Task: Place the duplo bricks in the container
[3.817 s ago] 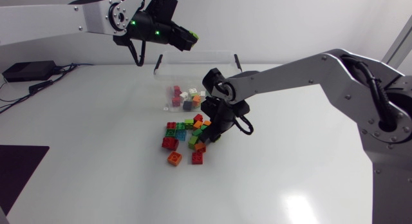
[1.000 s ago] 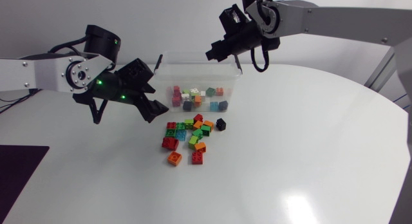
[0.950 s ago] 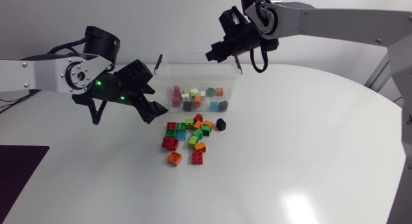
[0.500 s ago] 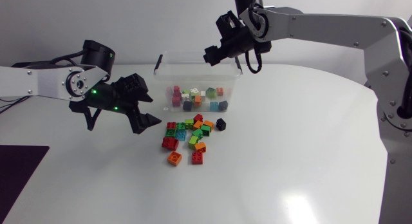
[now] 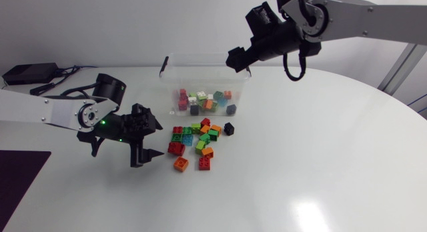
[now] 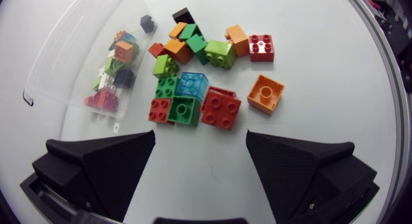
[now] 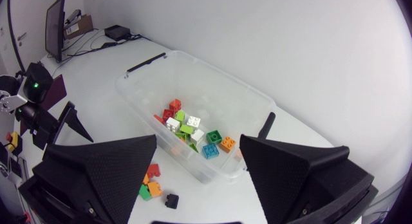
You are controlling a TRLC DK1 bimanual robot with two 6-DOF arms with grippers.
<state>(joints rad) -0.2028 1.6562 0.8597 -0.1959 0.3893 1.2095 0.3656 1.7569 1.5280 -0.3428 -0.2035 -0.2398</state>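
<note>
A pile of Duplo bricks (image 5: 195,144) in red, green, orange and blue lies mid-table, with one black brick (image 5: 229,128) beside it. Behind the pile, the clear container (image 5: 172,67) holds several bricks (image 7: 193,130). My left gripper (image 5: 152,139) is open, low over the table just left of the pile. In its wrist view the gripper (image 6: 201,139) has a red brick (image 6: 221,109) and an orange brick (image 6: 266,94) just ahead of its fingers. My right gripper (image 5: 239,59) hangs over the container's right end, open (image 7: 198,147) and holding nothing.
A black box with cables (image 5: 27,73) sits at the table's back left. The container's black latches (image 7: 147,62) stick out at its ends. Bare white table (image 5: 313,165) lies right of and in front of the pile.
My right gripper's fingers have spread apart above the container and it shifted slightly right. My left arm came down and toward the front, ending beside the pile.
</note>
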